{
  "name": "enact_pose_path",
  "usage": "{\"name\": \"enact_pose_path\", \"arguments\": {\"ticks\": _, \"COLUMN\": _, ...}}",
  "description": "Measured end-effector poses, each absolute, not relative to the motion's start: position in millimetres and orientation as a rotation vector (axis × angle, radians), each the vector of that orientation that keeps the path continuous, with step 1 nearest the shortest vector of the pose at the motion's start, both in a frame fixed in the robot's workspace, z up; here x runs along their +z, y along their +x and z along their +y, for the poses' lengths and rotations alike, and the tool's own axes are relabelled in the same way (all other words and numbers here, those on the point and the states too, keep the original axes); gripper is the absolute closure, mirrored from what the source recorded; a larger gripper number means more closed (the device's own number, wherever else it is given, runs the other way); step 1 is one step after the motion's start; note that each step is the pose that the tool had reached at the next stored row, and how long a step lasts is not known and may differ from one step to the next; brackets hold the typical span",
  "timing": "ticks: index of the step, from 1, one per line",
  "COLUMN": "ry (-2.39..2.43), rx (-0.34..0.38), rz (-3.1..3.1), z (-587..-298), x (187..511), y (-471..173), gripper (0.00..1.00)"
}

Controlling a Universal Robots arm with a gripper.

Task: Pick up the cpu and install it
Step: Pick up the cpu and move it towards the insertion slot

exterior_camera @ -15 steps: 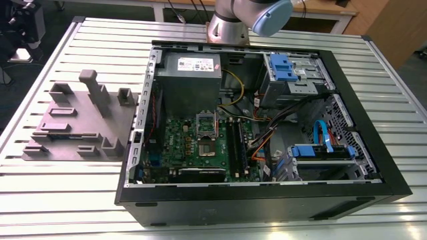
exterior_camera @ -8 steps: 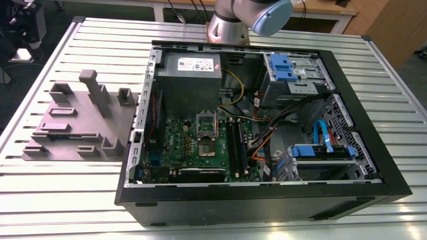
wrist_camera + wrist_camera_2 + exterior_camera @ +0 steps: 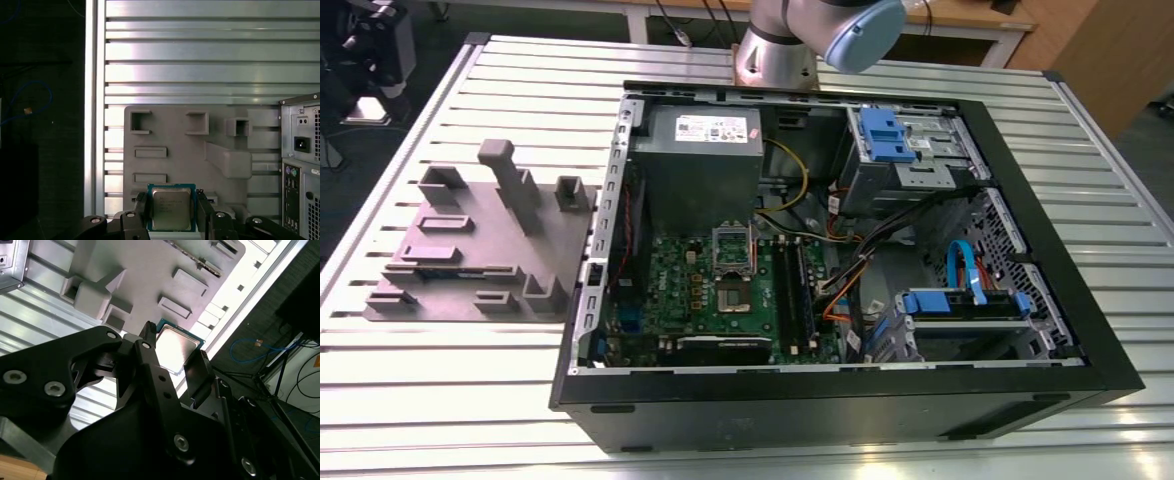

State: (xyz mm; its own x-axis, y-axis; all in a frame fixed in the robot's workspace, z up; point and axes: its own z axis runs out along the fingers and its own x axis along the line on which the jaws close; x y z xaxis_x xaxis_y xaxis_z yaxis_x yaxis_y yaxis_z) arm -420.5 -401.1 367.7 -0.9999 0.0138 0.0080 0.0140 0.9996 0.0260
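In both wrist views the cpu [image 3: 171, 209] [image 3: 176, 346], a small flat square chip with a silvery top and green rim, sits between my black fingers. My gripper [image 3: 171, 212] [image 3: 175, 354] is shut on it, one finger on each of two opposite edges. The chip hangs well above the grey-mauve plastic block [image 3: 190, 160] [image 3: 150, 275] with upright posts, near the block's edge. In the exterior view the motherboard [image 3: 680, 285] lies in the open computer case [image 3: 854, 395], with its silver socket frame [image 3: 732, 245] raised above the socket [image 3: 735, 298].
The slatted metal table [image 3: 1067, 120] carries the block [image 3: 467, 250] at the exterior view's left and the case beside it. My arm [image 3: 814, 40] rises behind the case. Cables, blue drive brackets [image 3: 961, 300] and a power supply [image 3: 700, 140] crowd the case. The table's edge [image 3: 90, 125] borders dark floor.
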Motion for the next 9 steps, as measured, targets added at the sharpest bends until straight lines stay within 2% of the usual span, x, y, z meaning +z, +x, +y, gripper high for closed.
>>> {"name": "enact_pose_path", "arguments": {"ticks": 9, "ry": -0.022, "rx": -0.041, "rz": -3.133, "z": -401.1, "x": 367.7, "y": -414.5, "gripper": 0.53}}
